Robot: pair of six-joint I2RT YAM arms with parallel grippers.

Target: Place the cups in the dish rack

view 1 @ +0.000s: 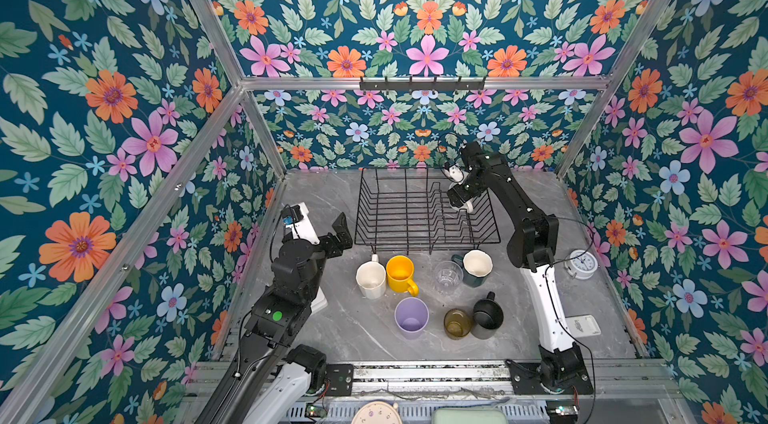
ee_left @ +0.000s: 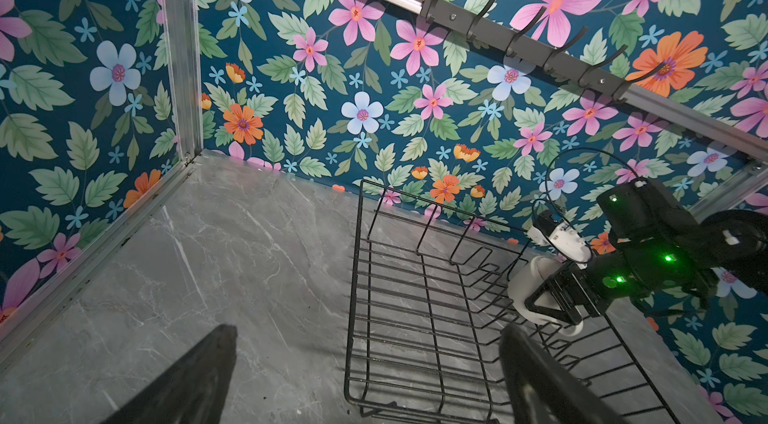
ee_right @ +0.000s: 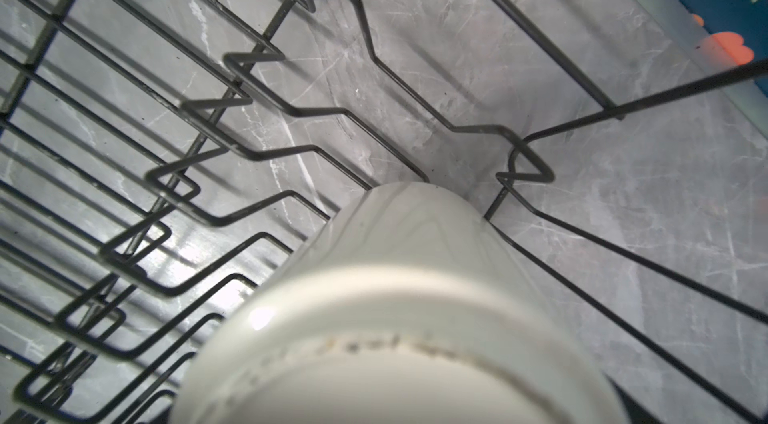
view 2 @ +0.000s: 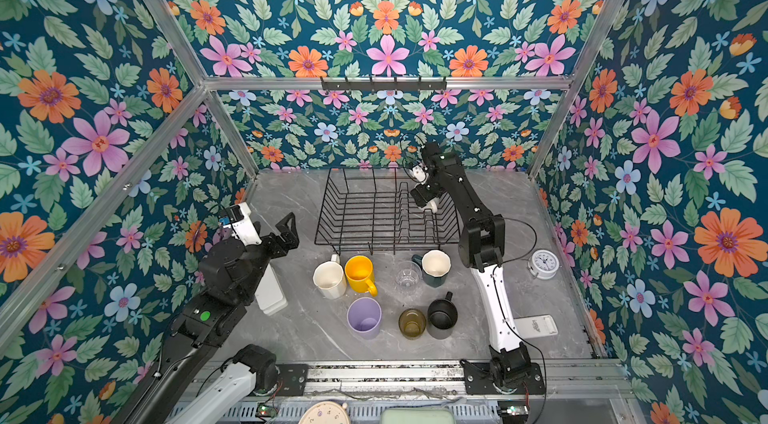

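1. White mug [ee_right: 415, 276] inside the dish rack [view 1: 415, 242], by the right wall toward the back, among the dividers. Tilted, mouth down, base up.
2. Right hand [ee_left: 548, 309] placed around it; cannot tell whether gripping or only surrounding. Left hand [view 1: 338, 235] wide open, empty, beside the rack.
3. Probably glazed ceramic: stiff, rather heavy, slippery, breakable (little cushion from bare wire) – better held across the body.
4. Seven cups on the surface [view 1: 353, 330] – clear glass [view 1: 449, 276] likely the most fragile.
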